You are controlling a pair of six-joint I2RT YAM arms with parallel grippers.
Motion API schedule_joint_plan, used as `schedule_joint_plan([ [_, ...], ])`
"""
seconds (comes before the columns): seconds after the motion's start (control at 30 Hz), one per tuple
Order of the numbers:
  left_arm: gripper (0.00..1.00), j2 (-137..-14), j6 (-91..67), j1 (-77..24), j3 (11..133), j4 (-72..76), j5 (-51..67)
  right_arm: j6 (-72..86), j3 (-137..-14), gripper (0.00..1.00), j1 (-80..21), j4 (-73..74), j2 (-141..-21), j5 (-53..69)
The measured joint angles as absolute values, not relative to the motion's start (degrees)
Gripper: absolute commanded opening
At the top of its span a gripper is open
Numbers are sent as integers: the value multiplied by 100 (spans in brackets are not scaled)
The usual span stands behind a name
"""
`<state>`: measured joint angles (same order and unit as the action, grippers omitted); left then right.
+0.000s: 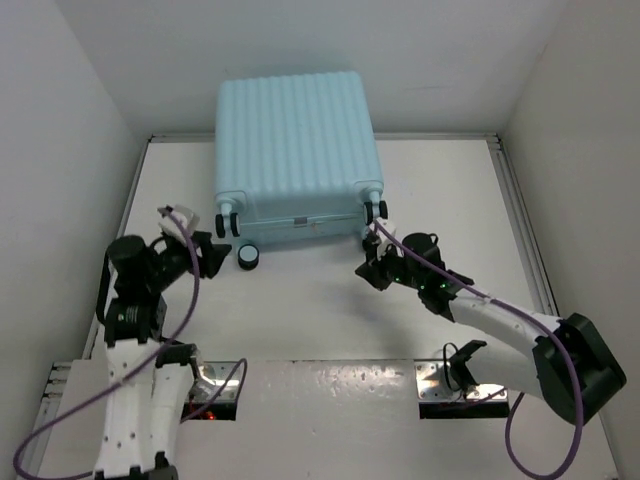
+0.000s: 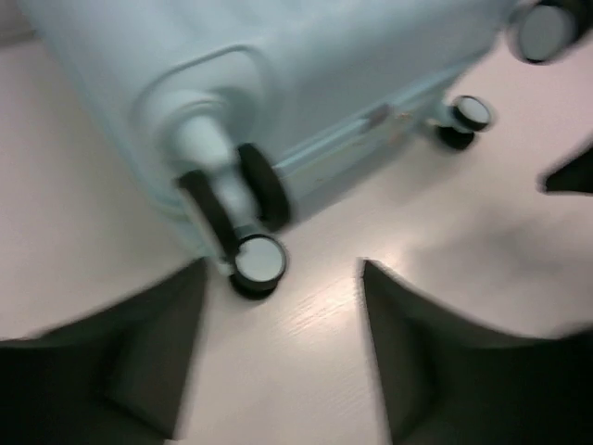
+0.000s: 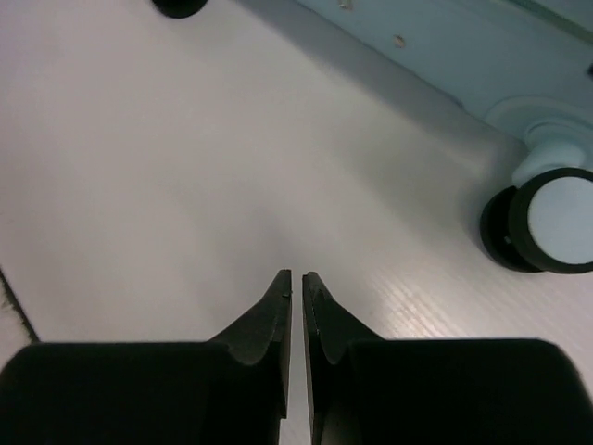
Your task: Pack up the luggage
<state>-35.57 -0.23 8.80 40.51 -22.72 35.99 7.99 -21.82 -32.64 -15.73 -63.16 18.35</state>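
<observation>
The luggage is a pale aqua ribbed suitcase. It lies closed at the back middle of the table, with its wheels toward me. My left gripper is open and empty, just left of the suitcase's near-left caster wheel. In the left wrist view the suitcase fills the top, and that wheel lies between the open fingertips of the gripper. My right gripper is shut and empty, just in front of the near-right wheels. In the right wrist view the gripper points at bare table, with a wheel at the right.
White walls close in the table on the left, back and right. A raised rail runs along the right side. Two metal mounting plates and purple cables sit at the near edge by the arm bases.
</observation>
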Motion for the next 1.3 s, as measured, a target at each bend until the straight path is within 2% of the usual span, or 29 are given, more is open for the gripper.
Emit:
schedule_joint_plan([
  [0.07, 46, -2919, 217, 742, 3726, -2255, 4021, 836, -2327, 10, -3273, -1535, -6536, 1627],
  [0.23, 39, -2012, 716, 460, 2995, -1981, 4790, 939, -2593, 11, -3004, -1411, -6506, 1293],
  [0.33, 28, -2473, 943, 165, 2777, -1881, 4908, 1004, -2655, 11, -2707, -1153, -6329, 1118],
  [0.47, 28, -3612, 1066, -493, 2720, -1535, 4856, 1096, -2661, 11, -2340, -764, -6073, 943],
  [0.5, 34, -3968, 974, -847, 2670, -1251, 4659, 1118, -2661, 11, -2272, -668, -6007, 895],
  [0.63, 41, -4777, 589, -2051, 2338, -287, 3708, 1175, -2661, 12, -2182, -399, -5811, 764],
  [0.87, 45, -6090, -279, -3610, 1855, 1951, 1240, 1186, -2661, 13, -2047, -43, -5566, 545],
  [1.07, 49, -7686, -731, -3623, 2018, 3634, 351, 1144, -2661, 14, -1931, 193, -5457, 456],
  [1.17, 60, -8337, -860, -3520, 2255, 4270, 252, 1063, -2661, 14, -1876, 270, -5441, 449],
  [1.3, 62, -8927, -985, -3489, 2585, 5009, 228, 1004, -2661, 14, -1796, 364, -5439, 451],
])
